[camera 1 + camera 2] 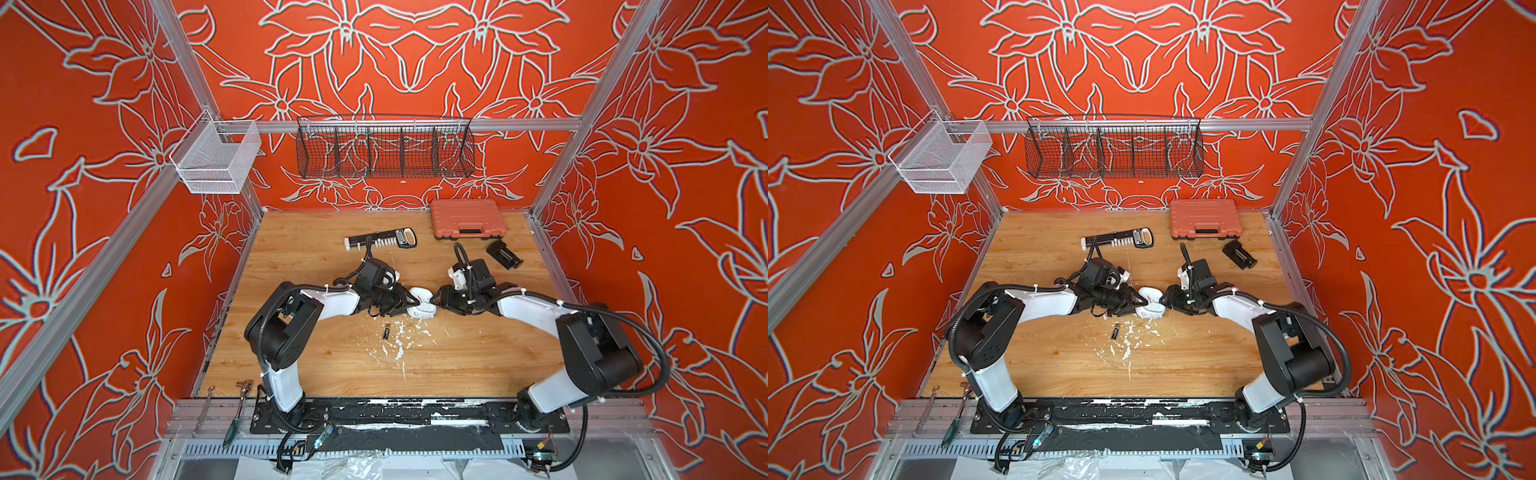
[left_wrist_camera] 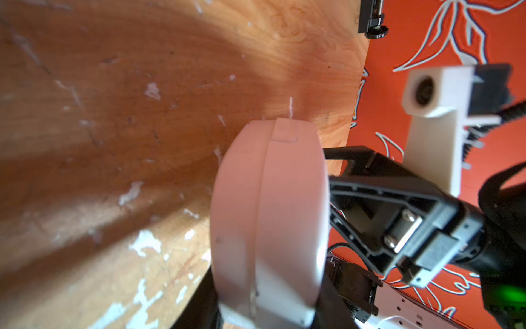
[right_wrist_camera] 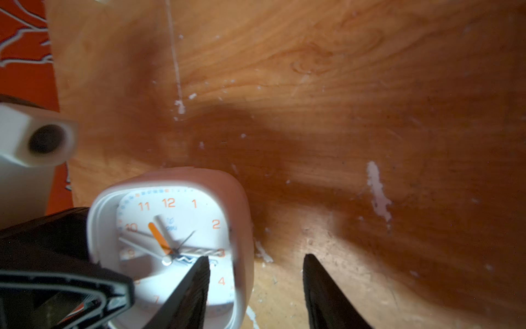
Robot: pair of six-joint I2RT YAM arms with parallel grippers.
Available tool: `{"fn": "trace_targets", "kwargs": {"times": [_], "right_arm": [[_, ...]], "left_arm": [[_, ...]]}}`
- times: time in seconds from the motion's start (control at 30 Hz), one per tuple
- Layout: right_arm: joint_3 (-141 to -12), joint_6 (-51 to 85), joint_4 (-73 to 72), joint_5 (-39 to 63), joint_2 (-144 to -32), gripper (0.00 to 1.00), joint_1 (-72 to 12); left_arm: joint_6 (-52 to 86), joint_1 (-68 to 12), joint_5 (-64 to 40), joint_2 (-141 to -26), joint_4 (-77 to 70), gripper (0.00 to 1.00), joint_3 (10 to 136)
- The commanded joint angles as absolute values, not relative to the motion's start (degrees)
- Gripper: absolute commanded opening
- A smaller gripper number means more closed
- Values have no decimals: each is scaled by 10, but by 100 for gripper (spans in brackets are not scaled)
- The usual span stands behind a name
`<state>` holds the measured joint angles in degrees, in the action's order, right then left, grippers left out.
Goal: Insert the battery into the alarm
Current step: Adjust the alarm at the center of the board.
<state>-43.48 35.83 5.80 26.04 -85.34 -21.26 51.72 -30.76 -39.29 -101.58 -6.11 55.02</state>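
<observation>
the left gripper [image 1: 409,300] looks closed on the clock [image 1: 424,309] across its thickness, at mid-table. the right gripper [image 3: 256,257] stands open in front of the dial [image 3: 182,216], holding nothing. the battery [image 1: 386,332] lies on the table [image 1: 332,365], on the near side of them, untouched. one grip on smooth round plastic may let the clock slip or turn. the clock's back, its battery place and the left fingertips are hidden.

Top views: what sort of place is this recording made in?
Probably a purpose-built robot test cell: an aluminium frame carries orange floral wall panels around a wooden tabletop, with two robot arms mounted at its front edge.
</observation>
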Motion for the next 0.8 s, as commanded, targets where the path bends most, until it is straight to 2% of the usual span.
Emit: {"fn": "trace_targets", "kwargs": {"times": [0.0, 0.17, 0.4, 0.77], "right_arm": [[-419, 342, 13, 254, -790, 61, -215], [-391, 318, 34, 192, -714, 67, -215], [-392, 290, 139, 110, -687, 68, -215], [-388, 291, 131, 144, -722, 67, -216]], "left_arm": [[456, -312, -355, -974, 45, 35, 588], [394, -312, -270, -950, 228, 35, 655], [369, -320, -110, -943, 427, 35, 740], [385, -377, 97, -1037, 611, 32, 866]]}}
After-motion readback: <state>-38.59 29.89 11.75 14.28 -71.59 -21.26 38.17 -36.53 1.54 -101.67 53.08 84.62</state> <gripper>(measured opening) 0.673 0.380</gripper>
